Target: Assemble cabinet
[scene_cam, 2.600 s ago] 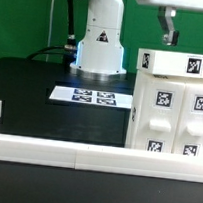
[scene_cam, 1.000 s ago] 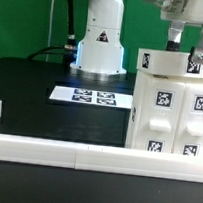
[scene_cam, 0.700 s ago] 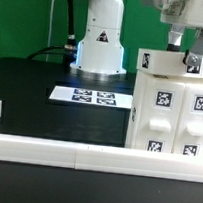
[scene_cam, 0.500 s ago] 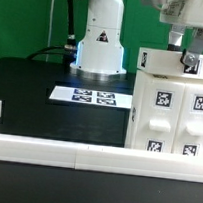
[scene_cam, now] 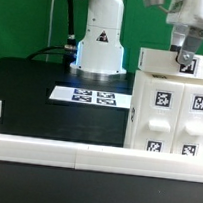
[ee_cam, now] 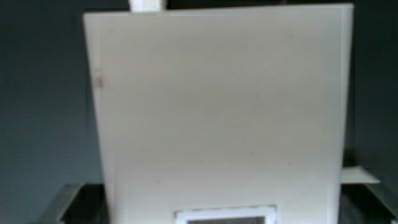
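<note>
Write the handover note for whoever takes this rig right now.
Claw: down at the top panel, which lies on the cabinet body; whether it grips cannot be told.
Cabinet body stands upright at the exterior view's right, behind the rail.
Marker board lies flat before the robot base.
Done: top panel is on the body.
Left: confirm its seating; nothing more can be judged.
</note>
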{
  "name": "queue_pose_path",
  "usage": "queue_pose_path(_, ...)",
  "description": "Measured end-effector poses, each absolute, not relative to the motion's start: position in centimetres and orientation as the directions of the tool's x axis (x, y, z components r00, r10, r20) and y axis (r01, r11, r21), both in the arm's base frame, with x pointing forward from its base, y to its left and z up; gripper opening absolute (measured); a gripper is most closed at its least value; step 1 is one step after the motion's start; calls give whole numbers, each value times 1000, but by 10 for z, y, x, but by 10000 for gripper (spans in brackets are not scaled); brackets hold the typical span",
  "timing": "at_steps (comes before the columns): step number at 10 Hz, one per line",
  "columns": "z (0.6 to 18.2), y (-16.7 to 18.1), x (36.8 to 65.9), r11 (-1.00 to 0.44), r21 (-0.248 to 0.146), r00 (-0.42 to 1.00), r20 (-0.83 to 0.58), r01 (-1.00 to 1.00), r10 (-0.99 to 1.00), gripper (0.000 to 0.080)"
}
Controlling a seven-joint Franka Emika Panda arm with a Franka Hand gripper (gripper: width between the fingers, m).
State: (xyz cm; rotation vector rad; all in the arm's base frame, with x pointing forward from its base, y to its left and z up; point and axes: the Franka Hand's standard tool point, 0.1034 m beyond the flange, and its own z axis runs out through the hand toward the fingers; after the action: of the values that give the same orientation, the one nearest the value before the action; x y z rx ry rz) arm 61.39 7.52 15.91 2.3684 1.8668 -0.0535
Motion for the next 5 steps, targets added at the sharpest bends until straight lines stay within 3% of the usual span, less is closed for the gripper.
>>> queue_pose_path(3, 158, 76, 611, -499, 94, 506, -84, 862, 858, 558)
queue_pose_path(5, 157, 77, 608, -719, 94, 724, -39, 689, 689, 558)
